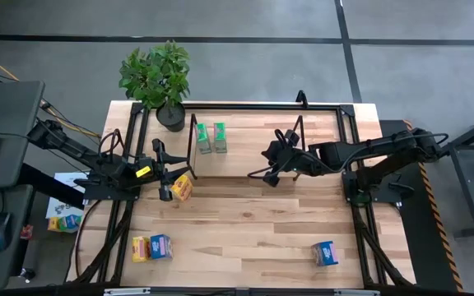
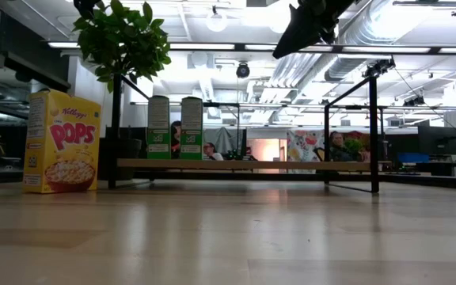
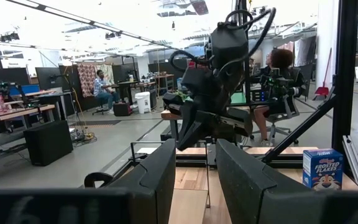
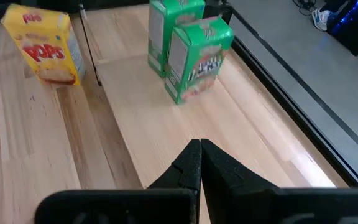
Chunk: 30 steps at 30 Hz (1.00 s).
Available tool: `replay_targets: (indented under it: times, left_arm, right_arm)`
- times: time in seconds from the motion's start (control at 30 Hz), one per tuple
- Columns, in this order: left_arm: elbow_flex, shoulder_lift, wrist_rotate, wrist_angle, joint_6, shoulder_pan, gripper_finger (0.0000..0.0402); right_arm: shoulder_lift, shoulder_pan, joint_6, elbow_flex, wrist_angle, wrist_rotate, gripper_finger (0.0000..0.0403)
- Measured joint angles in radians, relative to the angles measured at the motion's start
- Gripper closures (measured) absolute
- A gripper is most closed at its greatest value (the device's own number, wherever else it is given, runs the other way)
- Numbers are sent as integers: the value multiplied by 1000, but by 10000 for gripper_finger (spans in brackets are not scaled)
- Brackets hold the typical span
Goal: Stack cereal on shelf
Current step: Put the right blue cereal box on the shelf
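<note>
Two green cereal boxes (image 1: pixel 212 138) (image 4: pixel 191 50) stand upright side by side on the shelf's wooden board (image 1: pixel 245 156) (image 4: pixel 166 124), near its left end. A yellow cereal box (image 1: pixel 182 187) (image 2: pixel 62 142) stands upright on the table just off the shelf's left end. My left gripper (image 1: pixel 168 174) (image 3: pixel 194 180) is open, raised beside that yellow box, with nothing between its fingers. My right gripper (image 1: pixel 268 173) (image 4: pixel 199 158) is shut and empty, raised over the right part of the shelf.
A yellow box (image 1: pixel 141 248) and a blue box (image 1: pixel 161 246) stand together near the table's near-left corner. Another blue box (image 1: pixel 325 253) (image 3: pixel 322 168) stands near-right. A potted plant (image 1: pixel 156 78) sits at the far-left corner. The shelf's thin black rods (image 2: pixel 370 131) rise around the board.
</note>
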Motion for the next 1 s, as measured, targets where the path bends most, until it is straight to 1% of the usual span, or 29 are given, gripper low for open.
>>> replay_targets:
  times: [0.1, 0.17, 0.23, 0.3, 0.4, 0.5, 0.6, 0.7, 0.8, 0.87, 0.93, 1.0]
  left_arm:
    - [0, 0, 0, 0, 0, 1, 295]
    - [0, 0, 0, 0, 0, 1, 295]
    - [0, 0, 0, 0, 0, 1, 295]
    - [0, 0, 0, -1, 0, 1, 295]
    - [0, 0, 0, -9, 0, 1, 295]
    - [0, 0, 0, -10, 0, 1, 295]
    - [0, 0, 0, -10, 0, 1, 295]
    - [0, 0, 0, -9, -1, 1, 295]
    - [0, 0, 0, -9, -2, 1, 295]
    - [0, 0, 0, -9, -2, 1, 295]
    - [0, 0, 0, -9, -2, 1, 295]
    - [0, 0, 0, -9, -2, 1, 295]
  right_arm:
    - [1, -2, -49, 1, 117, 2, 402]
    - [1, -2, -45, 6, 188, -21, 402]
    - [1, -1, -10, 31, 193, -49, 398]
    - [1, 13, 35, 67, 144, -69, 382]
    - [1, 53, 120, 127, 3, -80, 337]
    - [1, 108, 254, 183, -141, -81, 273]
    - [1, 165, 357, 225, -273, -108, 207]
    - [0, 213, 479, 248, -384, -187, 152]
    - [0, 245, 618, 264, -469, -305, 117]
    - [0, 261, 749, 270, -533, -410, 106]
    - [0, 287, 939, 270, -614, -528, 103]
    - [0, 339, 1140, 270, -685, -627, 102]
